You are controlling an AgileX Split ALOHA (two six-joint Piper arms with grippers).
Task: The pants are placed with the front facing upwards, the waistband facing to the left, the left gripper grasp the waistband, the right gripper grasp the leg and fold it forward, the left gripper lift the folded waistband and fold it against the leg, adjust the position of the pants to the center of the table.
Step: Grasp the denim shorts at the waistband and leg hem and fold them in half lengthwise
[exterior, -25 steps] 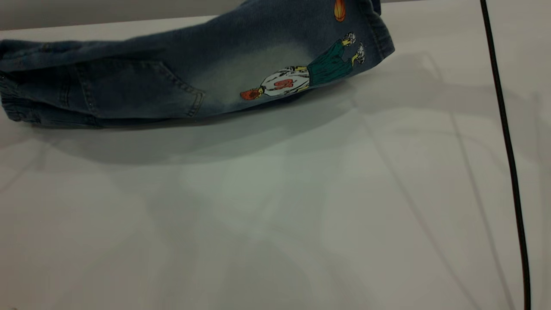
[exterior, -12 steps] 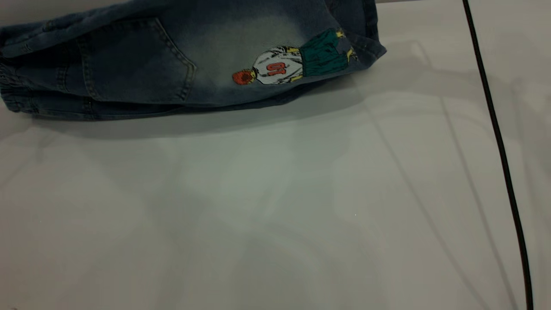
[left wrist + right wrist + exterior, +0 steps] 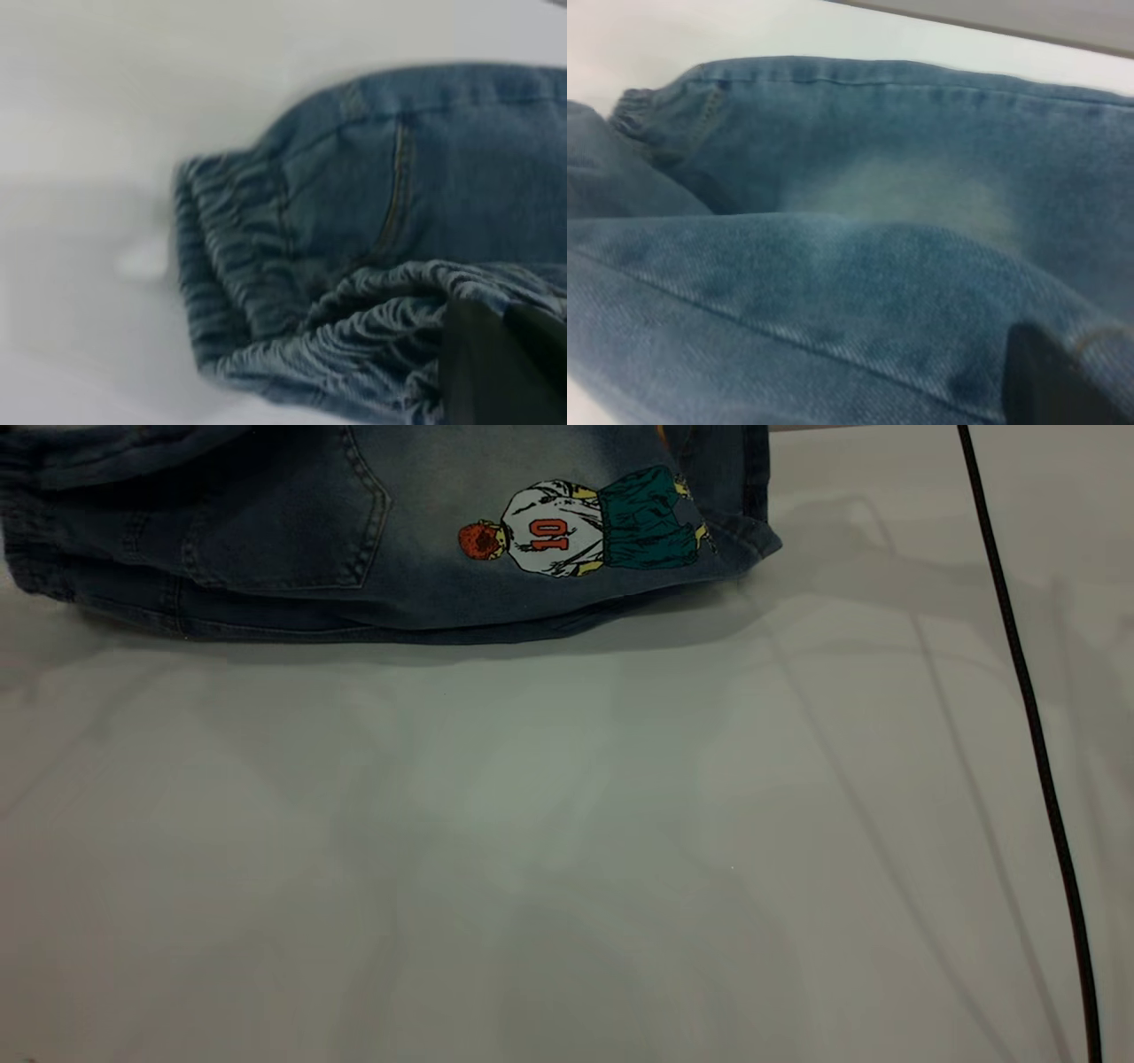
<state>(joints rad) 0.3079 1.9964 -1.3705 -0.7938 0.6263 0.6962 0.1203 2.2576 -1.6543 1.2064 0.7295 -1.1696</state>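
The blue denim pants lie doubled lengthwise at the far side of the white table, their upper part cut off by the view's edge. A stitched back pocket and a cartoon-figure print face up. Neither gripper shows in the exterior view. In the left wrist view my left gripper is shut on the ruched waistband, its dark fingers pressed into the gathers. In the right wrist view my right gripper is shut on the leg, with one dark finger showing under the denim.
A black cable runs down the table's right side, from the far edge to the near edge. Broad soft shadows fall across the white surface in front of the pants.
The pants have slid toward the far side of the table and settled flatter. The pocket and the cartoon print now sit higher in the exterior view.
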